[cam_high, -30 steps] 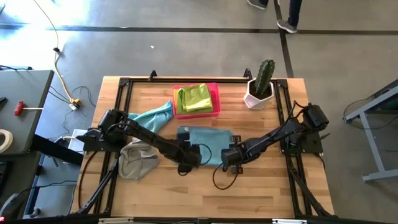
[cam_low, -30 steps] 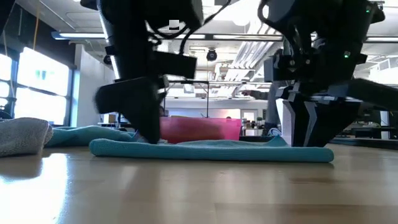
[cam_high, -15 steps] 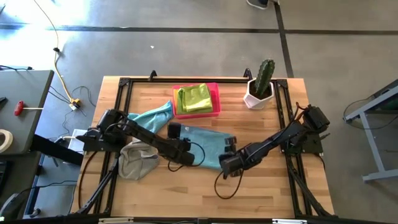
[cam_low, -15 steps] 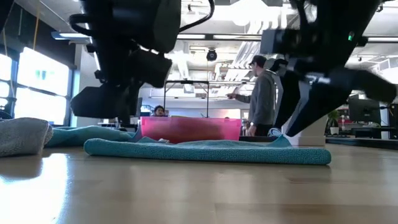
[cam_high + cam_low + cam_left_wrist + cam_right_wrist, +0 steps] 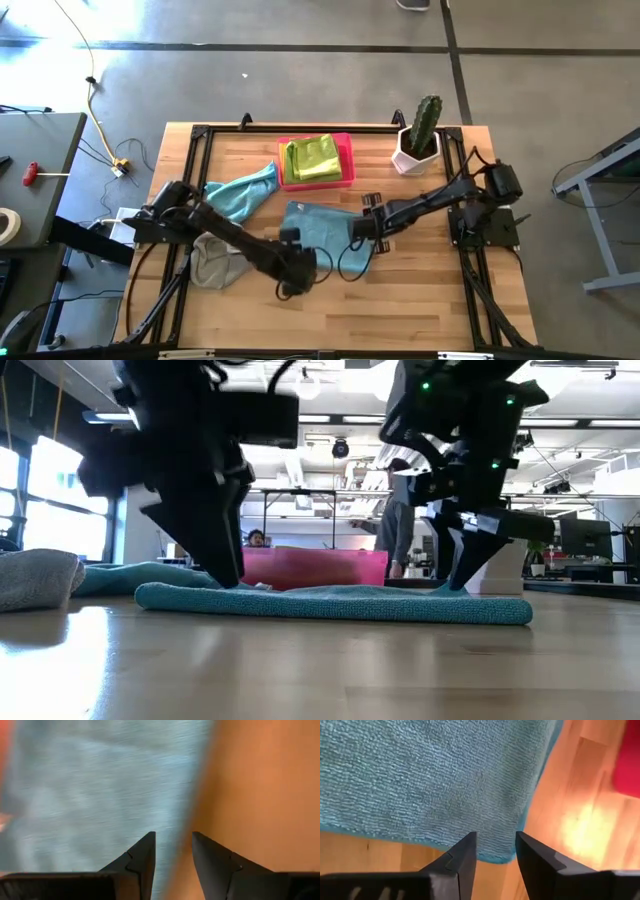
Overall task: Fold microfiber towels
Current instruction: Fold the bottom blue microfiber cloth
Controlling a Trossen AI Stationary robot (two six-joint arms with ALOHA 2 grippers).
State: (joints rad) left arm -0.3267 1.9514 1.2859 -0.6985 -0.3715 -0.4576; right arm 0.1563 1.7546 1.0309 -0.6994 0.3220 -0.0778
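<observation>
Nearest the front edge, the left gripper (image 5: 291,276) sits just off the near side of the flat teal towel (image 5: 325,232), its fingers (image 5: 142,857) parted by a narrow gap with nothing between them. The right gripper (image 5: 365,224) hovers over that towel's far right corner, likewise narrowly parted and empty. A grey towel (image 5: 218,256) lies crumpled left of the teal towel, and a second teal cloth (image 5: 244,190) farther back. Beyond it, the pink tray (image 5: 346,160) holds what looks like a folded lime-green towel (image 5: 313,158); a potted cactus (image 5: 420,135) stands to its right.

Bright overhead daylight here, glare shining off the desk (image 5: 580,825) just beside the right claw (image 5: 495,845), left wrist view blurred throughout.
</observation>
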